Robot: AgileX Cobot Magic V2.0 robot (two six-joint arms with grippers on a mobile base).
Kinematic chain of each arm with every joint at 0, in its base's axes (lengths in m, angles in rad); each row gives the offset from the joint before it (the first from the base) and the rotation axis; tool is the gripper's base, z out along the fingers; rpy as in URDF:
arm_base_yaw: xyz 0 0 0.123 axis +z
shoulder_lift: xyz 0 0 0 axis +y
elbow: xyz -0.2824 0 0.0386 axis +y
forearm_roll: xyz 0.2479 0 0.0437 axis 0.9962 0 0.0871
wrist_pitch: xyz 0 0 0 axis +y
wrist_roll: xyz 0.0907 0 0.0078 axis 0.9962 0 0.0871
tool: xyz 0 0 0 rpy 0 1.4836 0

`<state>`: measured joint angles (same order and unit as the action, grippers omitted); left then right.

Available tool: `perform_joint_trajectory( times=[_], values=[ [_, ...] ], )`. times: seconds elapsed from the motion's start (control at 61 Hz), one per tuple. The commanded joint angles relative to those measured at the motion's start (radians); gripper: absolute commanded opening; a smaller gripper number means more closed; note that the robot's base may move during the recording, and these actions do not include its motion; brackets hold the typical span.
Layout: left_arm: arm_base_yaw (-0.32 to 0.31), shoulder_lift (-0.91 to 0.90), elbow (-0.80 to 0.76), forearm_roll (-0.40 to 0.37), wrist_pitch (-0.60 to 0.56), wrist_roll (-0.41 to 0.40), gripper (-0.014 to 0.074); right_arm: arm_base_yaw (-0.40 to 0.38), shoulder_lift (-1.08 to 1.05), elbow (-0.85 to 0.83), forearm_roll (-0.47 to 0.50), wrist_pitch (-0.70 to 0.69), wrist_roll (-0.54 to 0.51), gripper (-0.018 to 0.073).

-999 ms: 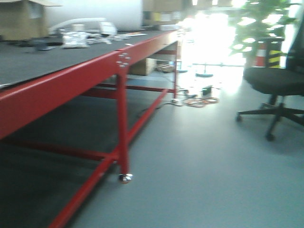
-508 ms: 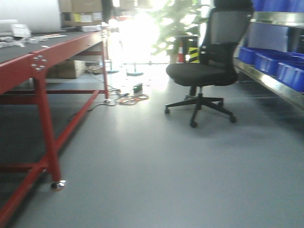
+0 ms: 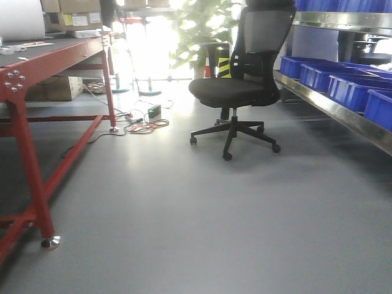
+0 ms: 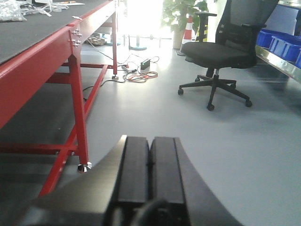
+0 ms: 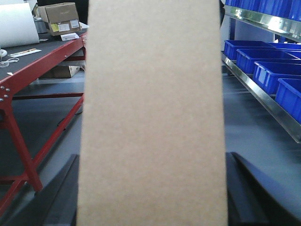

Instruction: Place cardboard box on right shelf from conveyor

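Note:
The tan cardboard box (image 5: 153,94) fills the middle of the right wrist view, standing upright between the dark fingers (image 5: 59,193) of my right gripper (image 5: 150,162), which is shut on its two sides. My left gripper (image 4: 149,141) is shut with its black pads pressed together and nothing between them, hanging above the grey floor. The conveyor (image 3: 37,52) with its red frame and dark belt runs along the left (image 4: 28,33). The right shelf (image 3: 343,113) shows its shiny steel lip at the right edge (image 5: 263,101). Neither gripper shows in the front view.
A black office chair (image 3: 245,92) stands on the floor between conveyor and shelf. Blue bins (image 3: 349,86) sit in a row on the shelf. Cables and a small device (image 3: 144,125) lie by the conveyor's far leg. A carton (image 3: 55,89) sits under the conveyor.
The front view has swung to the right: the conveyor slid to the left edge, and the chair, then the shelf with blue bins, came into view.

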<state>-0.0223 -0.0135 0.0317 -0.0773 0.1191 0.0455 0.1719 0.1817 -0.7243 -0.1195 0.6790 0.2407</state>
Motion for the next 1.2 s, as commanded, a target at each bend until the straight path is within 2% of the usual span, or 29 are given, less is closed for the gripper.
perform_joint_trajectory(
  times=[0.0, 0.197, 1.179],
  values=[
    [-0.005, -0.015, 0.008, -0.006, -0.086, 0.000, -0.0116, -0.005, 0.019, -0.026, -0.012, -0.108, -0.009, 0.0225],
    [-0.039, -0.015, 0.008, -0.006, -0.086, 0.000, -0.0116, -0.005, 0.018, -0.026, -0.012, -0.108, -0.009, 0.0225],
    [-0.008, -0.015, 0.008, -0.006, -0.086, 0.000, -0.0116, -0.005, 0.018, -0.026, -0.012, -0.108, -0.009, 0.0225]
  ],
)
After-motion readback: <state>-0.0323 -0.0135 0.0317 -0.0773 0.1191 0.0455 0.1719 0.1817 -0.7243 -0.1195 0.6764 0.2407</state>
